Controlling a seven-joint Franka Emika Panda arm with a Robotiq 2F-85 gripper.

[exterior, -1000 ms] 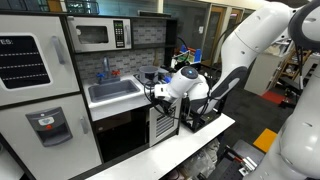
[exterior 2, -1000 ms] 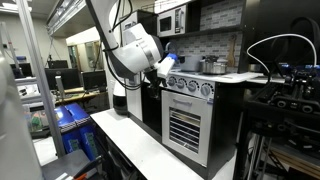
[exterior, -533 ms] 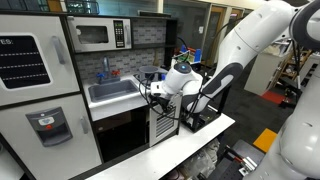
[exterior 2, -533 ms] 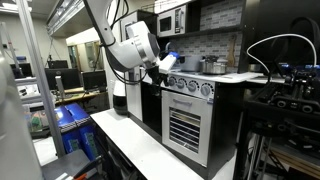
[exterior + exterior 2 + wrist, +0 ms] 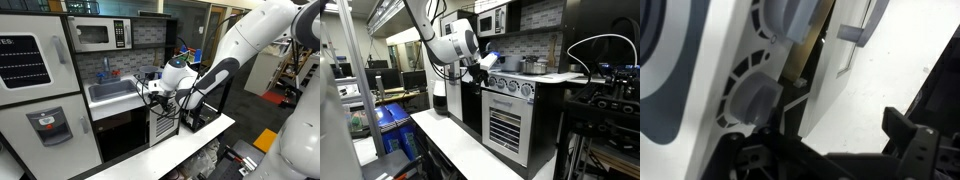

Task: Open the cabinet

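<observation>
The cabinet is the toy kitchen's oven-like compartment with a white door and grey slats, seen in both exterior views (image 5: 163, 126) (image 5: 508, 128). Its door stands upright, slightly ajar. In the wrist view the white door (image 5: 880, 90) and its grey handle (image 5: 862, 22) lie beside the grey knobs (image 5: 750, 95), with a narrow tan gap between knob panel and door. My gripper (image 5: 150, 89) (image 5: 481, 62) (image 5: 830, 155) hovers at knob height, just above the door's top edge. Its jaws are spread apart and hold nothing.
A sink (image 5: 113, 91) is beside the oven, with a dark open space (image 5: 120, 135) under it. A microwave (image 5: 98, 35) and the tall fridge door (image 5: 35, 90) stand further along. A white table (image 5: 450, 145) runs in front, and lab gear (image 5: 605, 110) is nearby.
The gripper has barely moved. The door has not visibly moved.
</observation>
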